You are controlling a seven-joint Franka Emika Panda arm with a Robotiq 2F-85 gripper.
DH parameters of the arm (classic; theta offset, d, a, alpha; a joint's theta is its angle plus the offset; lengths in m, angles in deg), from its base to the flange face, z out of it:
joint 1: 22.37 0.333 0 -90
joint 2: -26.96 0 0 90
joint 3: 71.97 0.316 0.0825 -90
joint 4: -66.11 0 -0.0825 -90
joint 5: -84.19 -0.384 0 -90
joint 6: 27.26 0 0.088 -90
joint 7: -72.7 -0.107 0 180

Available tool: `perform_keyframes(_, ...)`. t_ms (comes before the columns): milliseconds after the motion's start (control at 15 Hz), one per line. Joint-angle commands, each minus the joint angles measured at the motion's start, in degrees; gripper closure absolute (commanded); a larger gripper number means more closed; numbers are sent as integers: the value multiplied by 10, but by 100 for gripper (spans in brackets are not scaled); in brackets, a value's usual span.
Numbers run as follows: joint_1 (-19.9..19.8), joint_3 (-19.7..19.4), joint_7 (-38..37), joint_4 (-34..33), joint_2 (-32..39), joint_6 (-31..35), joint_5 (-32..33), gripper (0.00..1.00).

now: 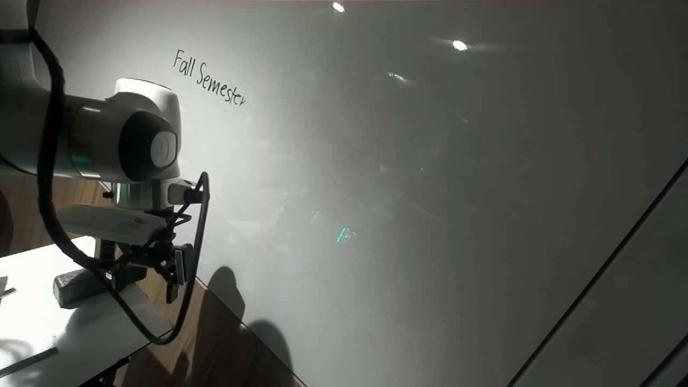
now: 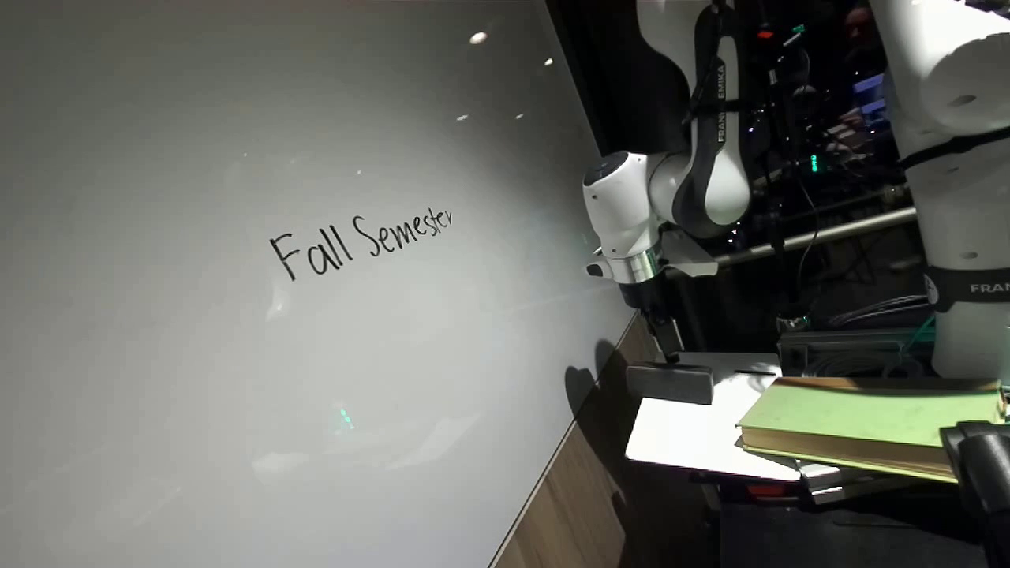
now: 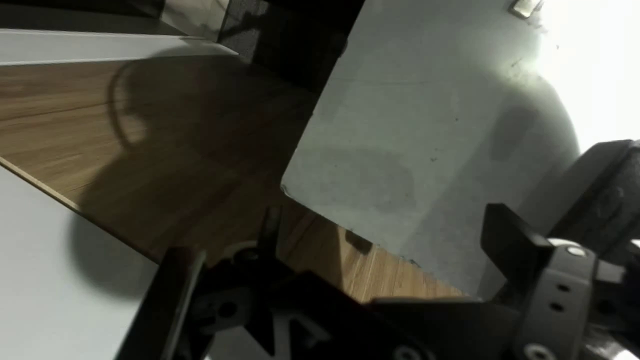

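Note:
My gripper (image 3: 386,220) stands open in the wrist view, its two fingers wide apart with nothing between them. Beneath it show the corner of a white tabletop (image 3: 370,145) and wooden floor. A dark grey block (image 3: 610,195), like a whiteboard eraser, lies past the right finger at the frame's edge. In both exterior views this block (image 1: 80,288) (image 2: 671,384) is close to the gripper's fingers, with the white table below; whether they touch I cannot tell. A large whiteboard (image 1: 430,226) bears the black handwriting "Fall Semester" (image 1: 209,78) (image 2: 359,243).
A thick green book (image 2: 868,414) lies on the table near the robot base (image 2: 970,323). A black cable (image 1: 200,236) loops down beside the gripper. The whiteboard's lower edge (image 2: 544,473) runs close to the table above the wooden floor (image 2: 576,505).

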Motion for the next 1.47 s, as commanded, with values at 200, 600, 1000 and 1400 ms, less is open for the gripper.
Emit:
perform_keyframes(200,7,22,-104,1,23,23,63,0)
perform_keyframes(600,31,77,-152,2,-1,5,50,0)
perform_keyframes(1000,54,112,-194,-2,-7,-17,42,0)
perform_keyframes(1400,53,111,-126,6,-49,-44,-92,0)
